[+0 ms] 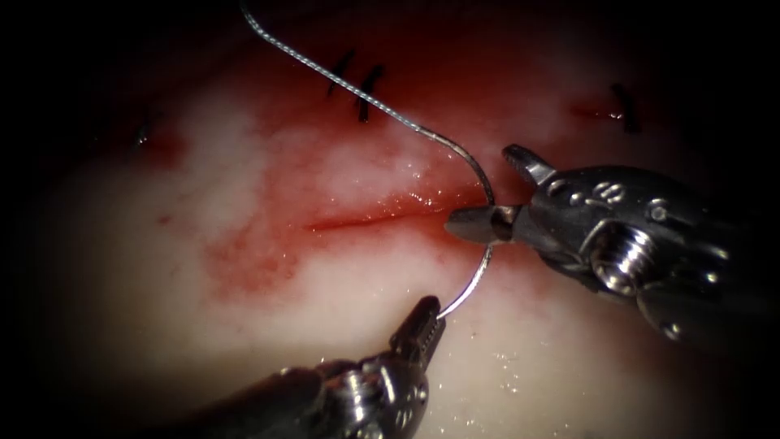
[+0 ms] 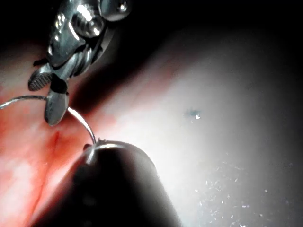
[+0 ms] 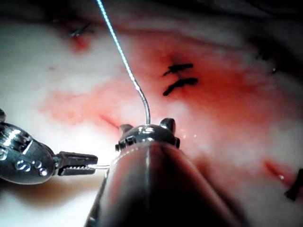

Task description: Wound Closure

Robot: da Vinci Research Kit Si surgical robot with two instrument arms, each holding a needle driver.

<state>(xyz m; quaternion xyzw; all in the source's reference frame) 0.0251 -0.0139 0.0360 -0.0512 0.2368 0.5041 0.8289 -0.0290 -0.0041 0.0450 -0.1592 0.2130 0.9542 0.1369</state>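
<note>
The curved needle hangs free above the tissue, arcing over the right end of the cut. My left tool comes up from below, jaws shut on the needle near its pointed end. From the right, my right tool stands with jaws open wide; the needle's middle passes behind its lower jaw. Thread runs from the needle's upper end up and to the left. The left wrist view has the right tool spread around the needle. The right wrist view has the left tool clamped on the needle's end.
Red fluid stains the tissue around the cut. Dark stitches sit above the cut, at far right and at far left. Two of the stitches lie beside the thread in the right wrist view.
</note>
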